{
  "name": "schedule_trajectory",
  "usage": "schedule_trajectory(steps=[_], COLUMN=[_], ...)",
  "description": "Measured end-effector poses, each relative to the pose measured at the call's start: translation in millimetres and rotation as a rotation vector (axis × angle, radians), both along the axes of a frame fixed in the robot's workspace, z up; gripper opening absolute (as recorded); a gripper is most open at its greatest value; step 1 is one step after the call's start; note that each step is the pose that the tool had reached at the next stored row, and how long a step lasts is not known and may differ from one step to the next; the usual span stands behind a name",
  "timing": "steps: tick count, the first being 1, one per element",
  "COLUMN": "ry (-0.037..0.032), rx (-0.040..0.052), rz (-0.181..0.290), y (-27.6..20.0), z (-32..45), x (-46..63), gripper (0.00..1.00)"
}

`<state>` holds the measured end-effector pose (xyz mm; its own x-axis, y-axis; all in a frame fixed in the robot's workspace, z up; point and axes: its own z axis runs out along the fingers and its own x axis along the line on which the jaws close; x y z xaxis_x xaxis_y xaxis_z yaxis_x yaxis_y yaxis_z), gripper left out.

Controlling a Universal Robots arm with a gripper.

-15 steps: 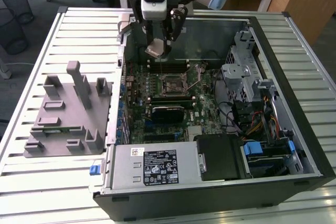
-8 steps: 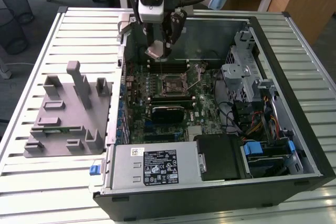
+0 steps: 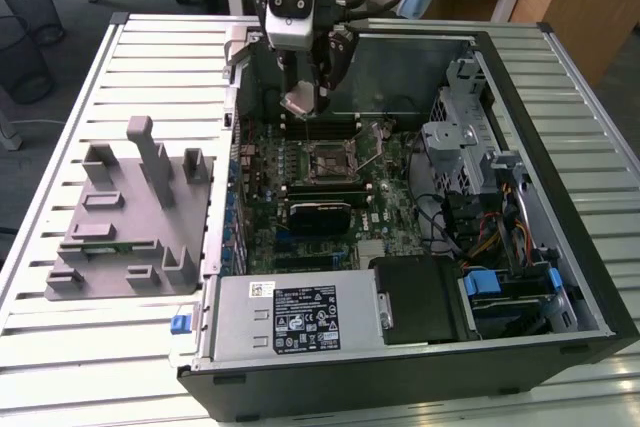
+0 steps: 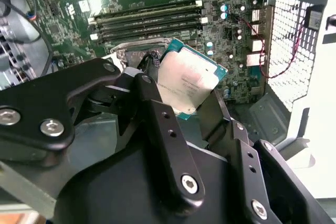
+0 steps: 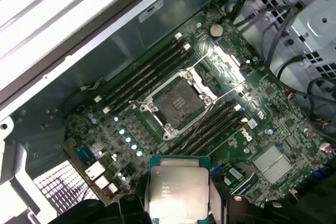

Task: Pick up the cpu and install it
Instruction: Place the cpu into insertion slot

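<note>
At the exterior view's left, a grey moulded fixture (image 3: 125, 222) rests on the slatted table (image 3: 60, 347). Just beside it, toward the exterior view's right, the open computer case (image 3: 550, 147) lies on its side with the motherboard (image 3: 300, 197) facing up. The gripper (image 3: 303, 97) hangs inside the case above the board, its fingers (image 4: 157, 124) clamped on opposite edges of the cpu (image 4: 186, 80). The cpu is held clear of the board, its metal top showing in both wrist views. The socket (image 5: 178, 103) sits near the chip but apart from it, contact field exposed, between banks of memory slots (image 5: 147, 74). At the exterior view's right stand the drive cage (image 3: 455, 137) and coloured cables (image 3: 490, 232)
</note>
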<state>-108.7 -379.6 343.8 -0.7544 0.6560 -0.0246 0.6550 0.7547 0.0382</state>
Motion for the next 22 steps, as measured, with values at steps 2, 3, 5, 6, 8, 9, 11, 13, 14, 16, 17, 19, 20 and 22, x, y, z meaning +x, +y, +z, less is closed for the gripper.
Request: schedule_trajectory(steps=[2, 3, 5, 6, 8, 9, 11, 13, 14, 16, 17, 19, 20, 22], ry=[0.0001, 0.0000, 0.0002, 0.0001, 0.0000, 0.0000, 0.0000, 0.0001, 0.0003, 0.0006, 0.0006, 0.0005, 0.0005, 0.0006], rx=[-0.0002, -0.0002, -0.0003, -0.0003, -0.0002, -0.0002, -0.0002, -0.0002, -0.0002, -0.0003, -0.0003, 0.0000, -0.0001, -0.0002], rz=[-0.034, -0.051, -0.091, -0.092, -0.092, -0.092, -0.092, -0.092, -0.092, -0.093, -0.094, -0.109, -0.122, -0.158], y=[0.0, 0.0, 0.5, 0.8, 1.0, 1.4, 2.9, 5.5, 7.1, 10.5, 11.8, 12.5, 12.5, 12.5], z=[-2.1, -3.1, -5.2, -5.3, -5.5, -5.6, -6.0, -6.9, -7.6, -9.1, -9.9, -11.4, -12.1, -13.8], x=[0.0, 0.0, 0.0, 0.0, 0.1, 0.4, 1.1, 2.2, 2.9, 4.6, 5.5, 6.2, 6.3, 6.3], gripper=[0.54, 0.54, 0.54, 0.54, 0.54, 0.54, 0.54, 0.54, 0.54, 0.54, 0.54, 0.54, 0.54, 0.54])
